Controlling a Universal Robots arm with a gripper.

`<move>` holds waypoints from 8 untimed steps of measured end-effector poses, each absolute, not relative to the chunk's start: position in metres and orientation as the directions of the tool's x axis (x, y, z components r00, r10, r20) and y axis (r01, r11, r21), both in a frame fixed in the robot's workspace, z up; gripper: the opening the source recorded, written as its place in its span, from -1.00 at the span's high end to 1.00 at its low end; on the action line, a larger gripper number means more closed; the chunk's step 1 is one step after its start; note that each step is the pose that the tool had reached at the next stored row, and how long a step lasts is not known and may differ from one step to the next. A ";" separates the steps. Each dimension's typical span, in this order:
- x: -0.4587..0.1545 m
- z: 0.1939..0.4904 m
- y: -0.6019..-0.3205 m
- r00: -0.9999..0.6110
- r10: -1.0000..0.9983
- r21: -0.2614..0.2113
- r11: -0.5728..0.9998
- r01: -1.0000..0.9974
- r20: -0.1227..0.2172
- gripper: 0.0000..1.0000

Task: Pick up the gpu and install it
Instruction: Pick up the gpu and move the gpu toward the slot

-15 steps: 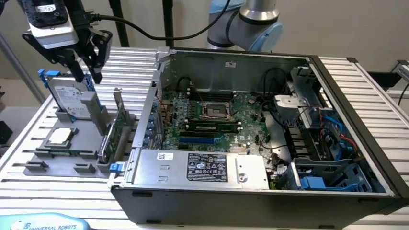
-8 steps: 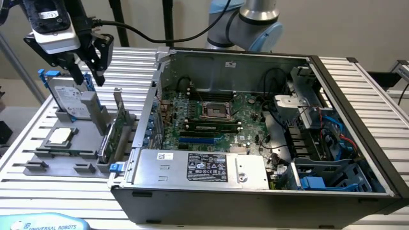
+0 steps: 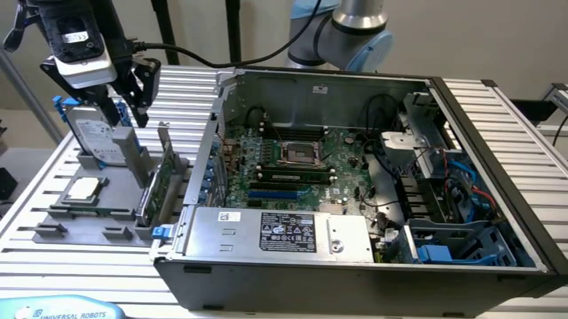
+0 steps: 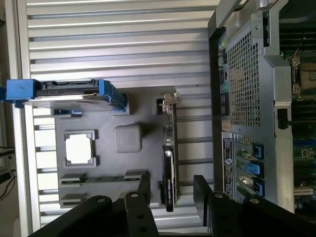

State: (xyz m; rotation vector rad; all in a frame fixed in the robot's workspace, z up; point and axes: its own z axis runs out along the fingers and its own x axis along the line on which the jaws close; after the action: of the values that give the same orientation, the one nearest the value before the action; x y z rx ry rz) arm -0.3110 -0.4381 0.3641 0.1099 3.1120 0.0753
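- Gripper [image 3: 129, 109] on the arm hangs over the grey holder tray [image 3: 53, 229], at the exterior view's left. Its two dark fingers [image 4: 144, 190] are spread apart and hold nothing.
- Gpu [image 3: 158, 186] stands on its long edge in a slot of the tray, on the side nearest the computer case [image 3: 355, 266]. Its silver bracket end points upward.
- From the wrist view, the gpu [image 4: 169, 168] appears edge-on as a thin dark strip in line with the gap between the fingers. The gripper [image 4: 173, 180] is above it and not touching.
- Silver hard drive [image 3: 93, 133] with blue side rails stands upright at the tray's far end.
- Small square CPU chip [image 3: 84, 189] lies flat in its pocket, near the hard drive.
- Case lies open on the slatted metal table [image 3: 89, 279], just beside the tray, with the green motherboard [image 3: 293, 166] facing up.
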 end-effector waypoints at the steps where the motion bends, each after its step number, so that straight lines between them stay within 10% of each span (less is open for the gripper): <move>1: -0.311 0.362 -0.438 -0.997 0.071 0.049 0.996 0.070 -0.025 0.04; 8: -0.311 0.350 -0.438 -0.997 0.071 0.049 0.996 0.070 -0.025 0.04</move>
State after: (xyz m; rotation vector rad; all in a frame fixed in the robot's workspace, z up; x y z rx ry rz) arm -0.3110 -0.4381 0.3496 0.1099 3.1119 0.0754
